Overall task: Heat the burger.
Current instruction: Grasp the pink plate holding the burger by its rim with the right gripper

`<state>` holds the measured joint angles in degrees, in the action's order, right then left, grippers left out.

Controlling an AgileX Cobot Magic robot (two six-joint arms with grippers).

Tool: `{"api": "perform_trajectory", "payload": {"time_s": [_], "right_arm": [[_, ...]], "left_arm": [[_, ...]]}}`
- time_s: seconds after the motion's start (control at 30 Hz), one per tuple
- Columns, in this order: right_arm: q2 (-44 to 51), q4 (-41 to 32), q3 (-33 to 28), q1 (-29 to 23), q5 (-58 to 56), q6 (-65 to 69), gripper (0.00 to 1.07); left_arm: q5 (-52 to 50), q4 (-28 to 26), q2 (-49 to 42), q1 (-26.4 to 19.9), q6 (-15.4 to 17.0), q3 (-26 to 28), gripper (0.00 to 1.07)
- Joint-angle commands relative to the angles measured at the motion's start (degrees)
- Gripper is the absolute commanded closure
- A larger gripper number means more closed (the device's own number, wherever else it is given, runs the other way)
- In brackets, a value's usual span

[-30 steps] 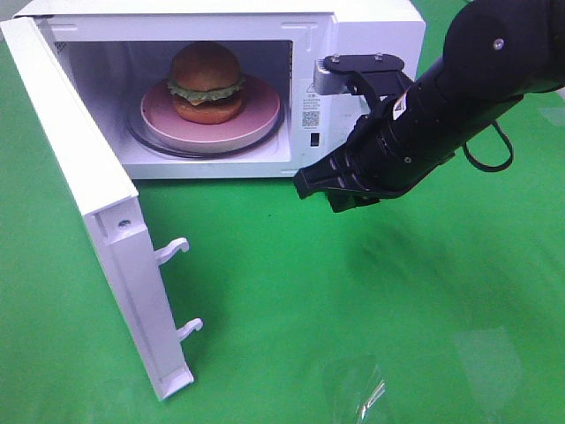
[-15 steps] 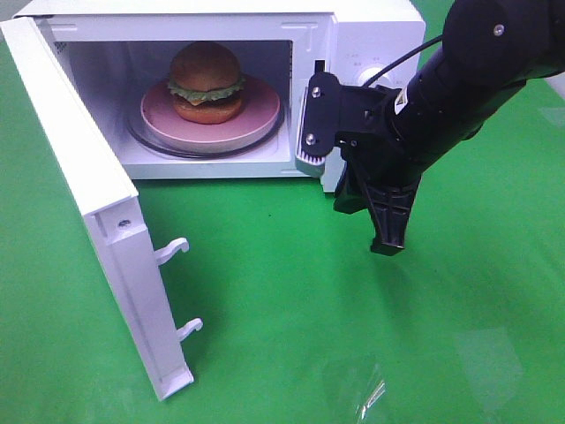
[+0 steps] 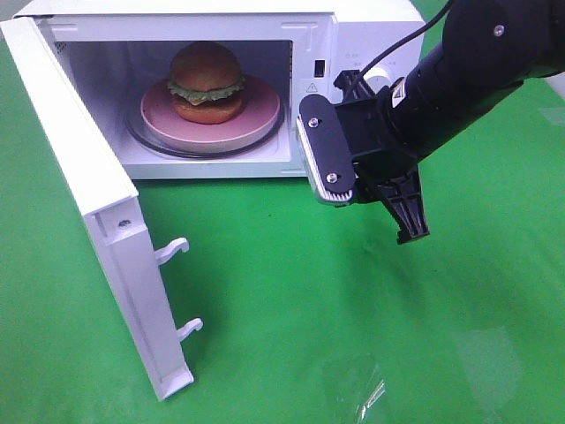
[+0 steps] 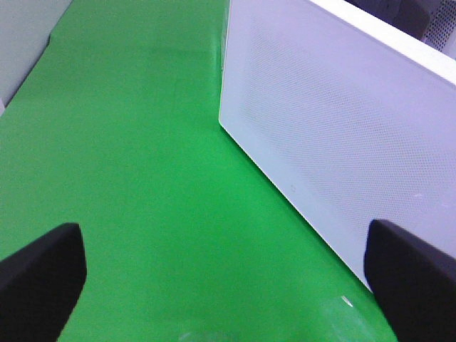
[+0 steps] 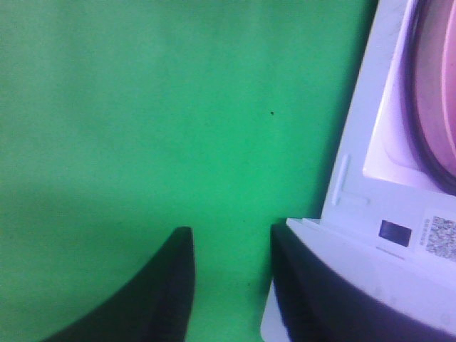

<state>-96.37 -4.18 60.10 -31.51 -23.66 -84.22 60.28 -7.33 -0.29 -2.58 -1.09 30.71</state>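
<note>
One green surface (image 3: 353, 309) carries a white microwave (image 3: 371, 35) along its far edge, its door (image 3: 88, 203) swung wide toward the near left. Inside, on a pink plate (image 3: 260, 119), sits the burger (image 3: 206, 81). The right jaws hover partly open and empty near the microwave's front right corner. The left jaws gape wide, holding nothing.

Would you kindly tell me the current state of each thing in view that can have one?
Microwave door: wide open.
Burger: inside the microwave, sitting on the pink plate.
Pink plate: inside the microwave, under the burger.
Left gripper: open, empty.
Right gripper: open, empty, outside the microwave.
</note>
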Motion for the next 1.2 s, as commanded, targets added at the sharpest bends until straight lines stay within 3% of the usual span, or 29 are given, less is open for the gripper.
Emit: {"api": "perform_trajectory", "payload": {"time_s": [0.03,0.07,0.1,0.13,0.17,0.23,0.53,0.87,1.2], "right_arm": [[0.5,2.1,0.5,0.2,0.9,1.5,0.39],[0.5,2.1,0.5,0.2,0.9,1.5,0.39],[0.5,4.5,0.5,0.0,0.7,3.3,0.26],[0.5,4.5,0.5,0.0,0.7,3.3,0.26],[0.5,6.8,0.5,0.0,1.0,5.6,0.16],[0.5,8.6,0.5,0.0,1.7,7.3,0.12],[0.3,14.0,1.1,-1.0,3.8,10.9,0.14],[-4.9,19.3,9.7,-4.1,4.2,15.2,0.17],[-9.4,19.1,14.1,-4.9,6.6,15.5,0.19]], "left_arm": [[-0.8,-0.2,-0.9,-0.2,-0.2,-0.2,0.09],[-0.8,-0.2,-0.9,-0.2,-0.2,-0.2,0.09],[-0.8,-0.2,-0.9,-0.2,-0.2,-0.2,0.09],[-0.8,-0.2,-0.9,-0.2,-0.2,-0.2,0.09],[-0.8,-0.2,-0.9,-0.2,-0.2,-0.2,0.09],[-0.8,-0.2,-0.9,-0.2,-0.2,-0.2,0.09],[-0.8,-0.2,-0.9,-0.2,-0.2,-0.2,0.09],[-0.8,-0.2,-0.9,-0.2,-0.2,-0.2,0.09],[-0.8,-0.2,-0.9,-0.2,-0.2,-0.2,0.09]]}}
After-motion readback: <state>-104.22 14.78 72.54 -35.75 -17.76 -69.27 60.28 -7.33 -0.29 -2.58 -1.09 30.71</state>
